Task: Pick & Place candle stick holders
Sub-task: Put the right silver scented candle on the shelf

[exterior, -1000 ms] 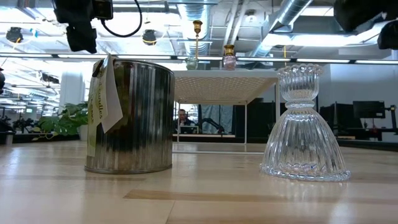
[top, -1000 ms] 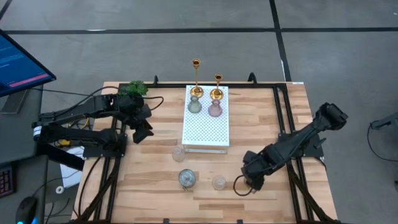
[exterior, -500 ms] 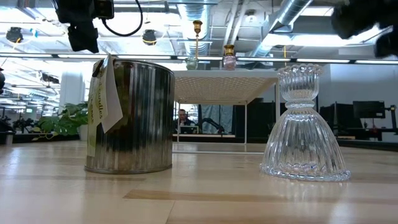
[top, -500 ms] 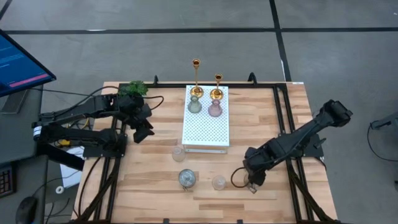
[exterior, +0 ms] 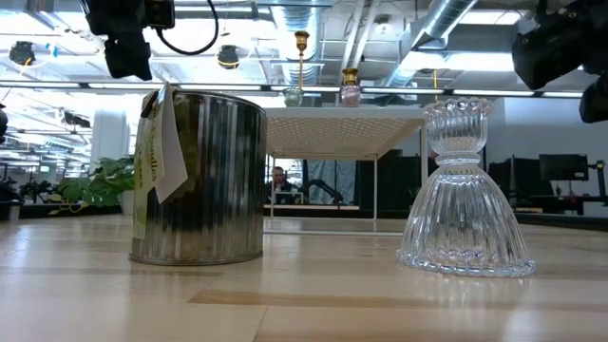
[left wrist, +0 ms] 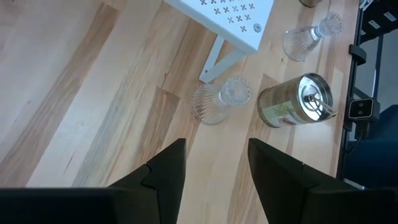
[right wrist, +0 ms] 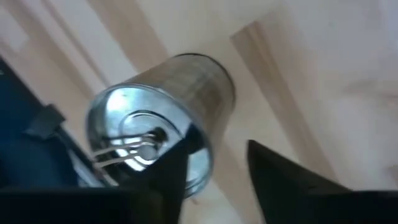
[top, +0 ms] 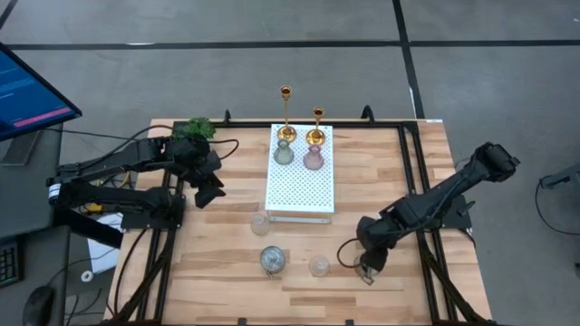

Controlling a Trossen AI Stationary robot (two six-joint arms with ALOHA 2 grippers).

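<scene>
Standing at the far end of the white dotted board [top: 301, 177] are the two gold candle stick holders [top: 286, 113], slim and upright, and just in front of them a greenish glass cup [top: 284, 153] and a pinkish glass cup [top: 314, 158] are also sitting on the board. Four more pieces are resting on the wooden table [top: 217, 272] near the front edge: a clear glass holder [top: 259, 223] just beside the board's corner, two silvery tins [top: 271, 260], and another clear glass holder [exterior: 464, 190] between them. The right gripper [top: 367, 270] is hanging low over the table just beside this last holder, its fingers apart and holding nothing. The left gripper [top: 205, 193] is waiting near the leafy plant [top: 194, 129], well apart from the holders, its fingers open and empty.
</scene>
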